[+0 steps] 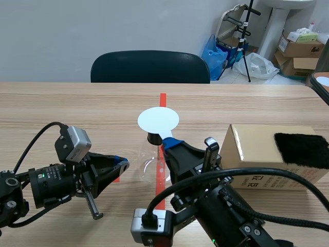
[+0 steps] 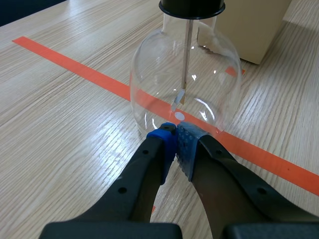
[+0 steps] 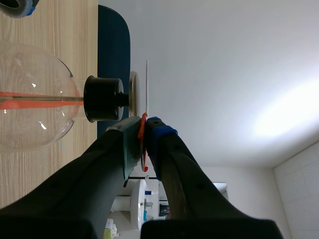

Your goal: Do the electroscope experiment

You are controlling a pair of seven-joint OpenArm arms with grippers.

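- Presently the right end effector pinches the white disc, held just over the electroscope standing mid-bench.
- Left end effector, closed empty, sits just short of its glass base.
- Charging step, I judge; next, touch disc down gently.

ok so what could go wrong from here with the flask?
1. The left jaws are shut, tips a little short of the low wall of the glass flask. Too much forward creep could shove or tip it.
2. The right jaws pinch the white disc only by a thin tab at its edge, close above the black stopper. A slip could drop the disc, and a bump there could topple the flask.
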